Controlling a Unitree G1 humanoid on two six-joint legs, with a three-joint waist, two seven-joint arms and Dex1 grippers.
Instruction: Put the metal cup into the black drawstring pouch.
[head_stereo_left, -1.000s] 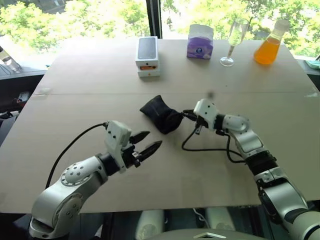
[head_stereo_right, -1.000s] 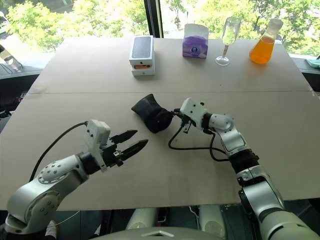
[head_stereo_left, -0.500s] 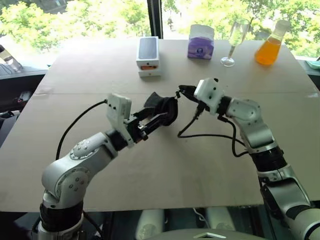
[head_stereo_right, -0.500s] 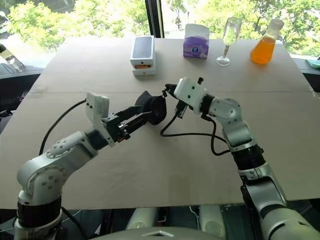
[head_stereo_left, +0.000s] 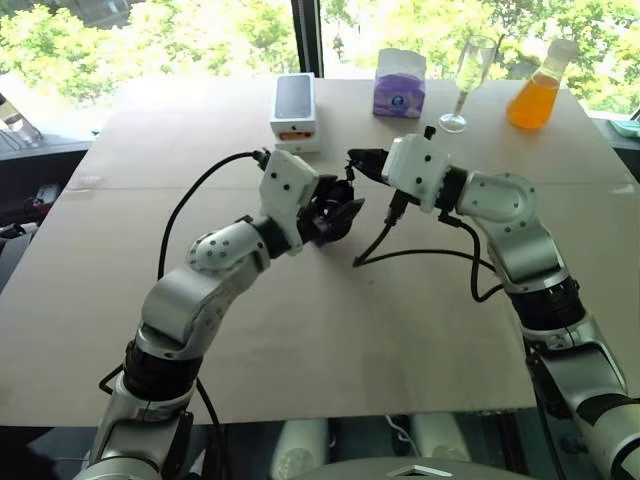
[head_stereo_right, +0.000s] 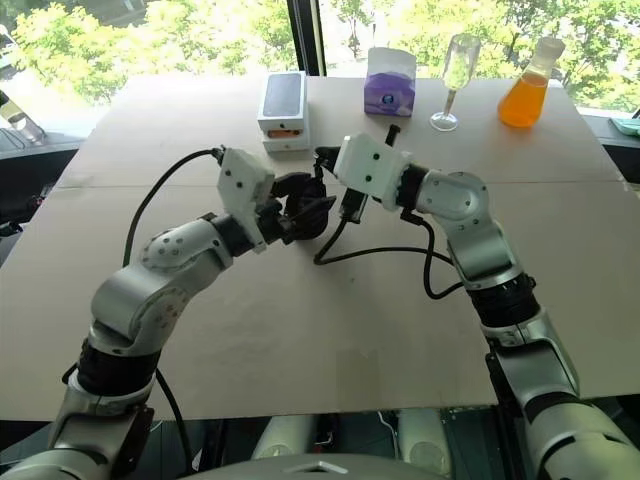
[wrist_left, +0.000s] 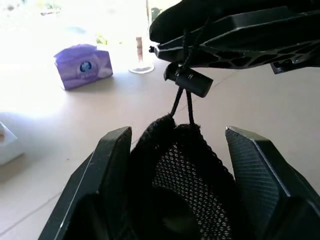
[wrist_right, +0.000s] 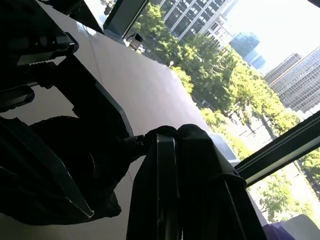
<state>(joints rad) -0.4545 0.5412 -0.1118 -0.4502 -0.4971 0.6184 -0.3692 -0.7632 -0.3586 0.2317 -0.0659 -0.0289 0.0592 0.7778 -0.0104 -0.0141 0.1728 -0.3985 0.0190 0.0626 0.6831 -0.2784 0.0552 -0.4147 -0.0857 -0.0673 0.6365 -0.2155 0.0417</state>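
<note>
- the left gripper (head_stereo_left: 335, 215) stands wide, its two black fingers (wrist_left: 107, 165) set on either side of the black drawstring pouch (head_stereo_left: 325, 218), which sits lifted above the cardboard tabletop (head_stereo_left: 330, 330).
- in the left wrist view the pouch's (wrist_left: 187, 165) bulging body shows between those fingers, its weave close to the lens; whether the pads press the fabric cannot be told.
- the right gripper (head_stereo_left: 357, 161) is clamped tight, just above and beside the left gripper, pinching the pouch's thin cord (wrist_left: 181, 102); the cord runs down from the closed fingers through a small black toggle (wrist_left: 189, 81) to the gathered mouth.
- in the right wrist view the shut fingers (wrist_right: 165, 165) have black fabric or cord bunched at their tips, with the left gripper's dark frame close beside them.
- the metal cup cannot be made out anywhere; whether it lies inside the pouch cannot be told.
- beyond the two grippers, toward the window, a white box with a phone picture (head_stereo_left: 295, 110) stands nearest the left gripper.
- further along the far edge, past the right gripper, stand a purple tissue pack (head_stereo_left: 400, 85), a tall clear stemmed glass (head_stereo_left: 470, 80) and a flask of orange liquid (head_stereo_left: 540, 88), all well apart from the pouch.
- a black cable (head_stereo_left: 420, 255) loops over the tabletop below the right arm.
</note>
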